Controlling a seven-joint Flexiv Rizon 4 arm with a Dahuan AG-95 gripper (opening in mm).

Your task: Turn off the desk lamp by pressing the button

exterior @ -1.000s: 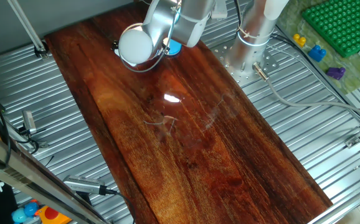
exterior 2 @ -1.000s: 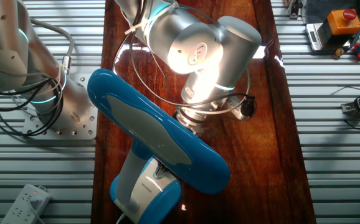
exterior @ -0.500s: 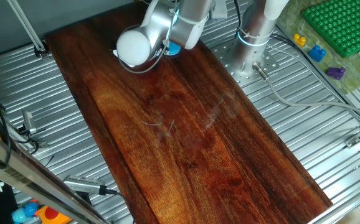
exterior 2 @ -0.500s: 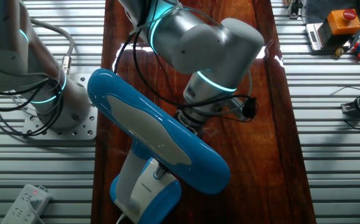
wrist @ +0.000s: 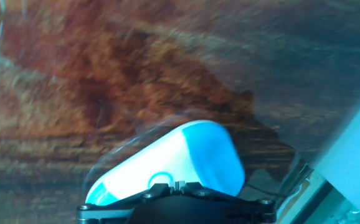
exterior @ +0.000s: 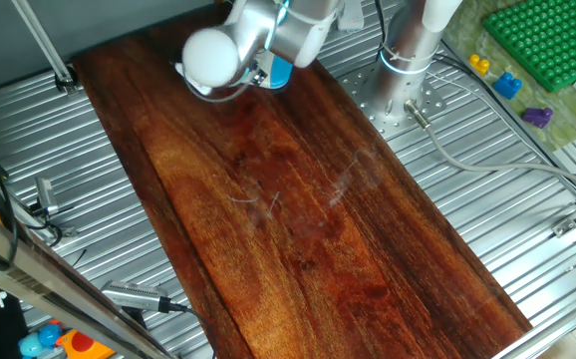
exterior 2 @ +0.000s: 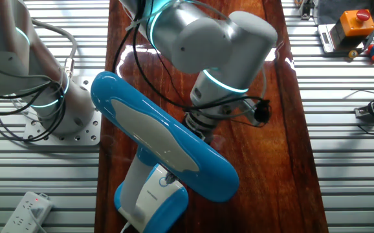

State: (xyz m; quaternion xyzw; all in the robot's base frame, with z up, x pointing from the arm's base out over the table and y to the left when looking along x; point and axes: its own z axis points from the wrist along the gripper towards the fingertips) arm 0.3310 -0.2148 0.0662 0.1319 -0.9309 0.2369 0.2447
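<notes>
The desk lamp stands at the near end of the wooden board, and its long blue head covers only part of the base. It gives no light. In the hand view its light-blue base with the white centre panel fills the lower middle. The button shows there as a small ring just left of my fingertips. My gripper is shut, fingertips together, right over the base. I cannot tell whether it touches. In one fixed view only a blue bit of the lamp shows under the arm.
The robot's base column stands beside the dark wooden board. A green rack and small coloured pieces lie at the far right. An orange button box and a power strip sit on the slatted metal table.
The lamp has gone dark: the bright glare on the arm and the reflection on the board are gone. The arm has drawn back a little from the lamp.
</notes>
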